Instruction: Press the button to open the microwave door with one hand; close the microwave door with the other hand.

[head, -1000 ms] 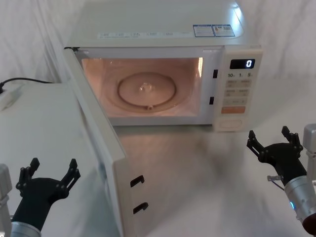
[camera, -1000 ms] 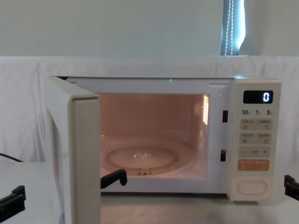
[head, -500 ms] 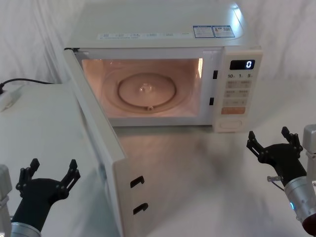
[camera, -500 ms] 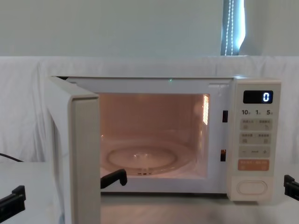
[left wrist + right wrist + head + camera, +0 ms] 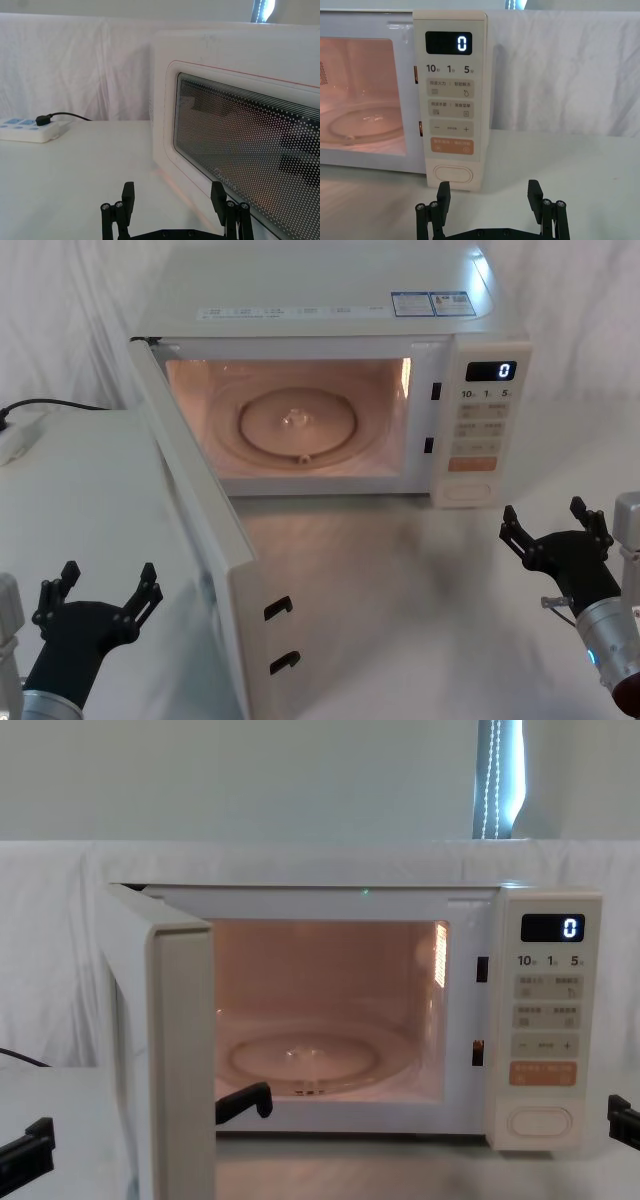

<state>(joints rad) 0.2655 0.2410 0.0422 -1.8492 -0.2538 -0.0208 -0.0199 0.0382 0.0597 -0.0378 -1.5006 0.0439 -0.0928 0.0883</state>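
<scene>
Head view: microwave door (image 5: 205,540) stands swung wide on its left hinge, its free edge with two black latch hooks pointing toward the robot; cavity lit, glass turntable (image 5: 297,426) bare. Left gripper (image 5: 97,598) low at the near left, on the outer side of the door, fingers spread, holding nothing. Right gripper (image 5: 548,525) low at the near right, in front of the control panel but apart from it, fingers spread, empty. The button (image 5: 467,492) sits at the bottom of the panel, under the orange key.

Left wrist view: left gripper (image 5: 173,200) open, facing the door's outer face; dotted window (image 5: 250,150) close ahead, not touched. Power strip (image 5: 27,131) lies well off on the white table.

Right wrist view: right gripper (image 5: 490,199) open, just short of the button (image 5: 453,175); display (image 5: 448,43) reads 0.

Chest view: door (image 5: 165,1050) seen nearly edge-on, open; button (image 5: 539,1121) at the panel foot.

Handling, as judged: door is a stiff, light hinged panel that should swing freely; no grasp needed. Push flat on the raised cream frame near the free edge, far from the hinge, rather than on the smooth window. Latch hooks need a firm final press to catch; too hard may slide the oven on the cloth.
</scene>
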